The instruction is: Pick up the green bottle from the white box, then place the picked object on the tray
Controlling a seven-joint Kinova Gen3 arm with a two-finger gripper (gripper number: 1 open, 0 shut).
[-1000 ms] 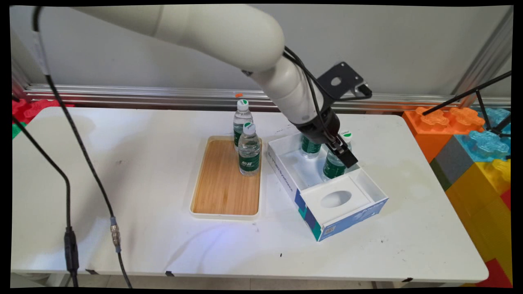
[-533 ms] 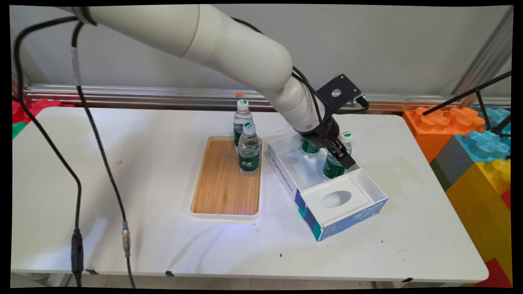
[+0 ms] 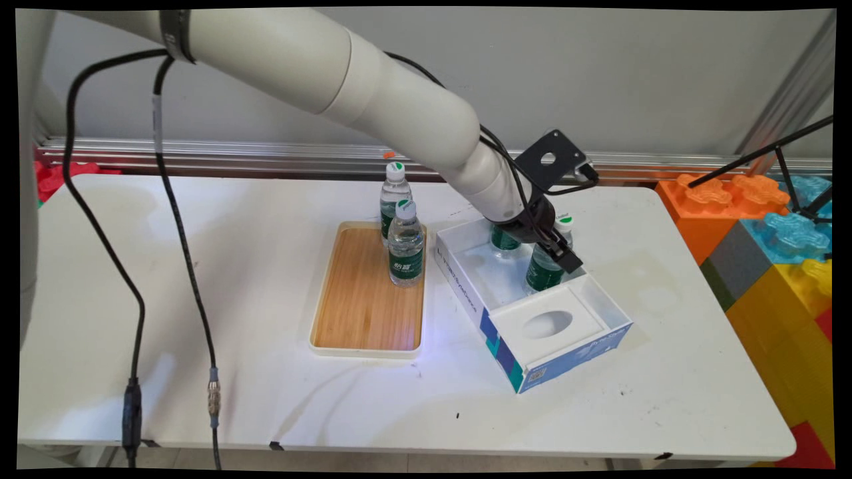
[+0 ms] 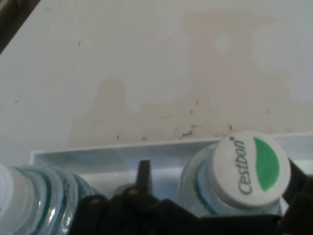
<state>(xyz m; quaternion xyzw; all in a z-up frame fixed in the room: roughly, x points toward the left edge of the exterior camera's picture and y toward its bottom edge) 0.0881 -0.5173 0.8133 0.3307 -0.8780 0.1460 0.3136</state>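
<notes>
White worktop (image 3: 233, 266) runs under a grey wall, with bright toy blocks (image 3: 765, 219) stacked off its far end. From my remote seat I see the end effector (image 3: 558, 247) lowered into the open cardboard box (image 3: 599, 332), its black fingers straddling the neck of a water bottle (image 3: 544, 269) whose white-and-green cap (image 4: 252, 169) fills the lower right of the hand view. One finger (image 4: 143, 172) rises just beside the cap, with the other at the frame's edge, so I read the fingers as spread wide around the bottle, not yet pressing it. A second bottle (image 3: 504, 241) stands in the same box just beside the end effector, toward the arm. Well apart, beyond the box's wall on that same side, a wooden tray (image 3: 366, 299) carries another bottle (image 3: 406, 249), and one more bottle (image 3: 394, 193) stands behind it at the tray's far rim.
</notes>
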